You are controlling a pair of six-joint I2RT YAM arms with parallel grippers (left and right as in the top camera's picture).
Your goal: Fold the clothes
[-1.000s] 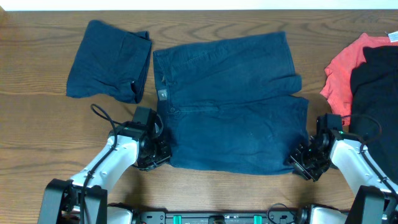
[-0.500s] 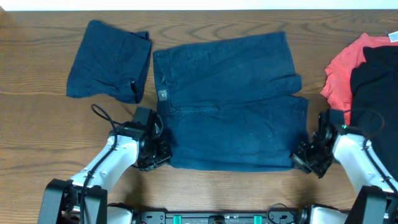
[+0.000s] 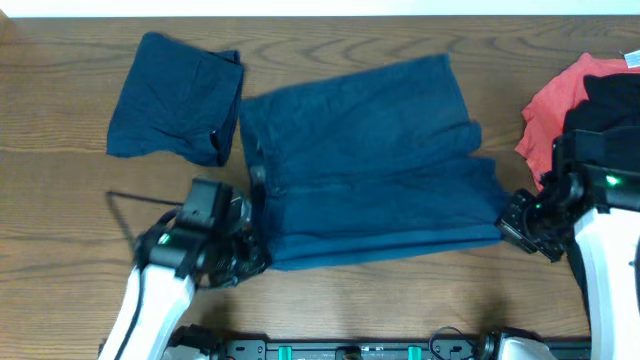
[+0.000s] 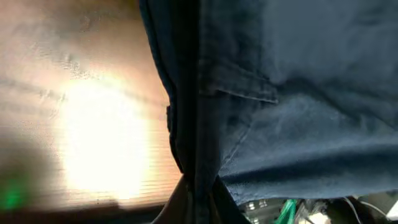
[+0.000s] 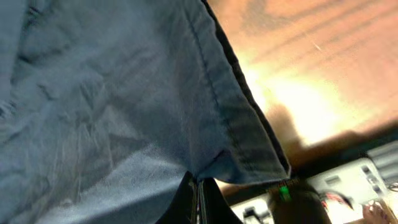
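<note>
While both pincers are clenched on cloth, the left pincer (image 3: 248, 262) grips the near waistband corner of the navy shorts (image 3: 370, 160) and the right pincer (image 3: 518, 228) grips the near hem corner. The garment lies spread between and beyond them. Each wrist view shows the pinched edge running up from shut jaws, with wood beside it. Beyond the left pincer, a folded navy piece (image 3: 175, 95) lies just beside the waistband edge. Close beyond the right pincer sit a coral-red garment (image 3: 545, 120) and a black garment (image 3: 610, 105). Bare table (image 3: 60, 190) lies outside the left pincer.
</note>
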